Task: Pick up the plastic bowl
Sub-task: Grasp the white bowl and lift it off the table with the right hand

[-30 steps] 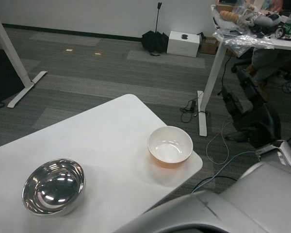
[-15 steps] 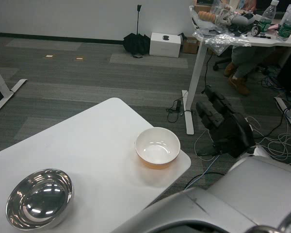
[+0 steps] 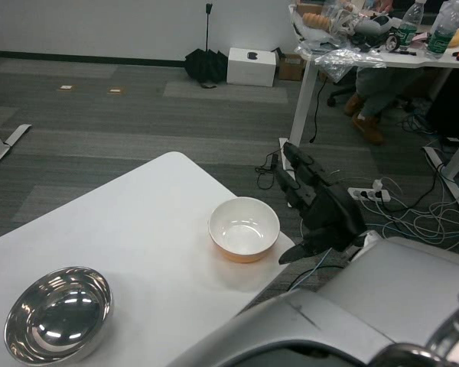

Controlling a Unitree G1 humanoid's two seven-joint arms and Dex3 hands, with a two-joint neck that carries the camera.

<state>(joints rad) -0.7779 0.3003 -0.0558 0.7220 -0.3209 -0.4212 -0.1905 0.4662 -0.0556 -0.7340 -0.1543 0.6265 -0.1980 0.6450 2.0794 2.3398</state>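
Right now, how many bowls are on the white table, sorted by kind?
Plastic bowl, orange outside and white inside: 1
Metal bowl, shiny silver: 1
Total: 2 bowls on the table

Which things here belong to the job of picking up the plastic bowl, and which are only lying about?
For the job:
- plastic bowl, white inside, orange outside
- right hand, open beside it

Lying about:
- metal bowl
- white box on the floor
- bottles on the far table
- cables
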